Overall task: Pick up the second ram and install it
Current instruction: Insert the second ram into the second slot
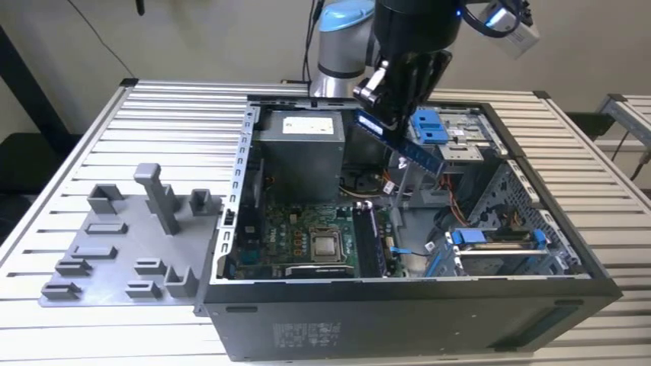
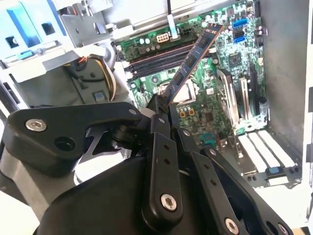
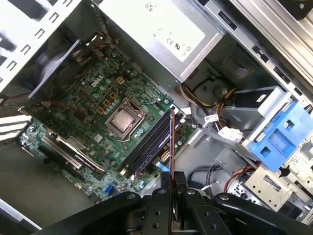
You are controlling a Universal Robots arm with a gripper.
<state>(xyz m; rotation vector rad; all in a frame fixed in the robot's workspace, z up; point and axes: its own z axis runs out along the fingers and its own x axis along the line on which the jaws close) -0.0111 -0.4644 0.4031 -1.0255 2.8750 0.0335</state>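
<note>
Tool: gripper (image 1: 373,97), clamped around the middle of the memory stick (image 1: 405,146).
Item held: memory stick, a long flat dark-blue board with black chips, gripped near its middle, both ends jutting free.
Location of item: in the air above the open computer case (image 1: 407,297), clear of the board, toward the far side in the exterior view.
Long axis: tilted, sloping down from the gripper toward the exterior view's right, neither level nor upright.
Target area: long black sockets (image 2: 156,58) on the motherboard (image 1: 305,229), beside the processor.
Key relation: sockets lie below and beyond one free end. In the second wrist view the stick (image 2: 193,61) crosses the socket lines at an angle, so it is judged not yet parallel to them.
Contact with sockets: none seen.
Other fittings: grey fixture (image 1: 112,252) on the slatted table (image 1: 183,114), well apart from the gripper.
</note>
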